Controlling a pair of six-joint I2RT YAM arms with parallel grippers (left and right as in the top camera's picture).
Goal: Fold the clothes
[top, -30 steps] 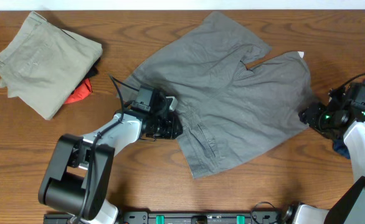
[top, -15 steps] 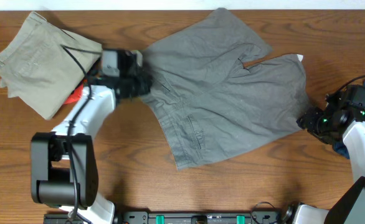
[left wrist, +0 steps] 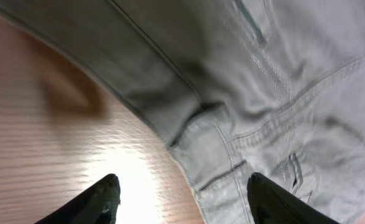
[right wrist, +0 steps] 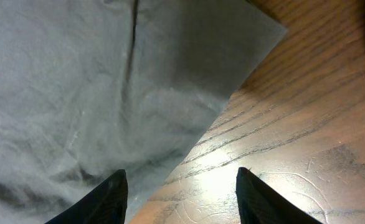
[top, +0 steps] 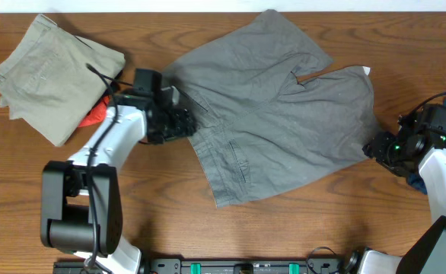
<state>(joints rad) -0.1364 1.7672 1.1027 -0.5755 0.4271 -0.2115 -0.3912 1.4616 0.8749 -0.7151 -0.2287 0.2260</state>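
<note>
Overhead view: at the far left of the wooden table (top: pixel 154 221) lies a folded pair of khaki shorts (top: pixel 52 72), with an orange-red cloth (top: pixel 96 114) poking out from under its right edge. Just right of that, the left gripper (top: pixel 181 122) sits at the waistband edge of the grey shorts (top: pixel 284 114). These lie spread flat across the middle, legs toward the right. In the left wrist view its fingers (left wrist: pixel 101 199) are spread wide with nothing between them, the fabric just ahead. The right gripper (top: pixel 377 146) is at the hem corner of the nearer leg; its wrist view shows the fingers (right wrist: pixel 108 199) wide apart and empty. A dark blue garment (top: pixel 417 181) shows beside the right arm.
</note>
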